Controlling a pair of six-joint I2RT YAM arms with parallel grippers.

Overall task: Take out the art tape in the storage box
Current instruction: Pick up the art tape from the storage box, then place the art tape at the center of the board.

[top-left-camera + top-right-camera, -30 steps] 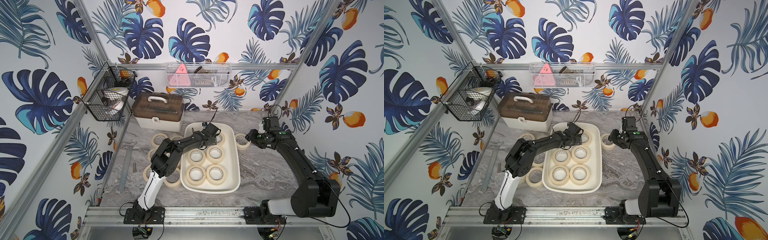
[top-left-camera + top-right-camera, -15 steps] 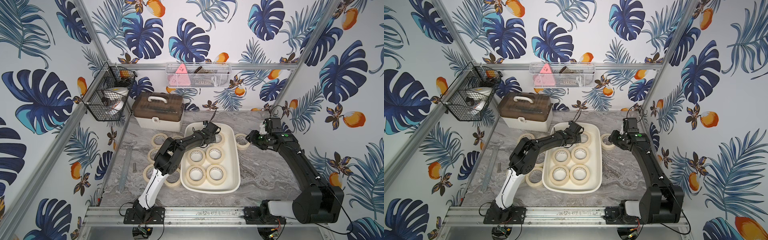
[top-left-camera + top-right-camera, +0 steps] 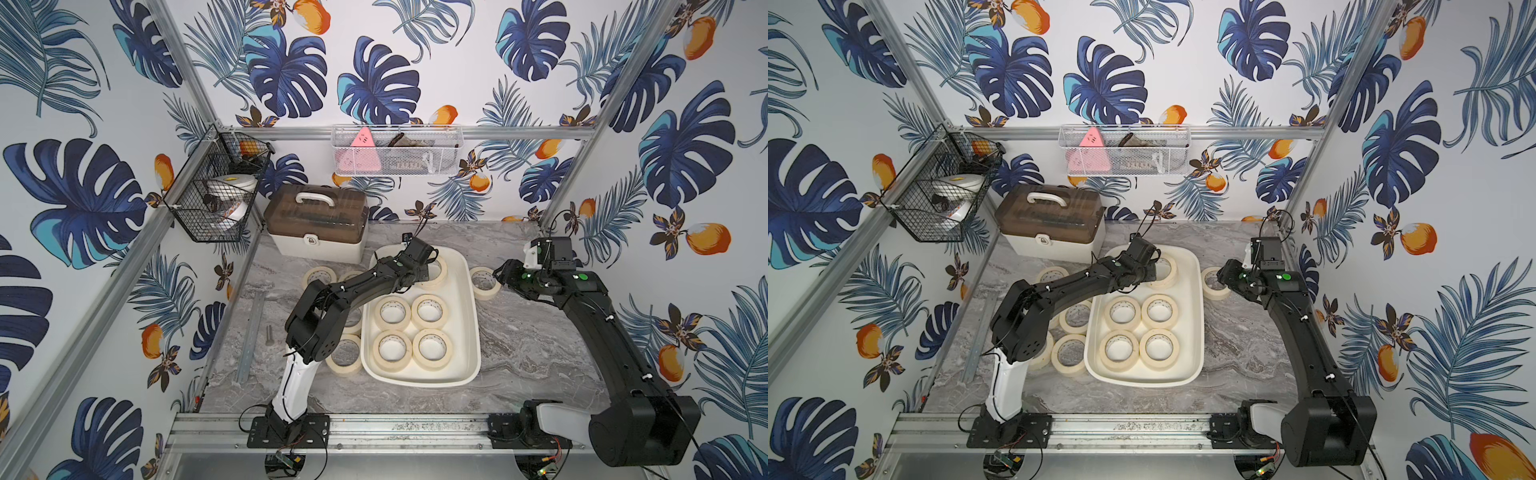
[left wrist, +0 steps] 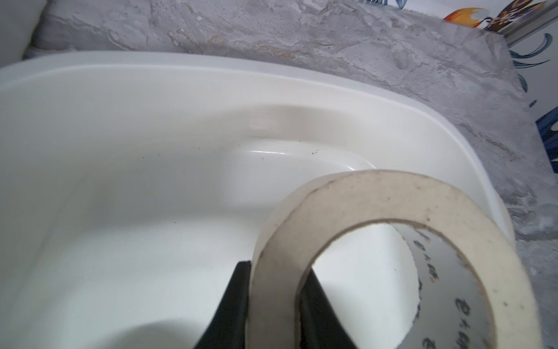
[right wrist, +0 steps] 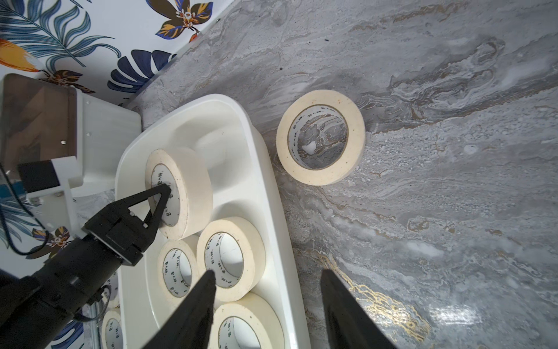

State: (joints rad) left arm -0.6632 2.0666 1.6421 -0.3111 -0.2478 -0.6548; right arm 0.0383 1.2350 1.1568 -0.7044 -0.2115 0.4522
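The off-white storage box (image 3: 476, 332) lies mid-table. At its far end my left gripper (image 4: 273, 302) is shut on one art tape roll (image 4: 377, 205), pinching its wall with one finger inside the core. In the right wrist view that roll (image 5: 193, 181) stands tilted on its edge. Several more cream rolls (image 3: 409, 328) lie flat in the box's near half. My right gripper (image 5: 267, 273) hangs open and holds nothing. It is just right of the box rim (image 5: 271, 181), near a roll (image 5: 320, 140) lying on the table.
Several rolls (image 3: 345, 355) lie on the table left of the box, partly under my left arm. A white case with a brown lid (image 3: 318, 224) stands at the back left. A metal rail (image 3: 253, 332) lies along the left edge. Wire baskets (image 3: 216, 191) hang on the walls.
My left gripper has shut on the far roll in the box, and the roll now tips up on its edge. The right arm has hardly moved.
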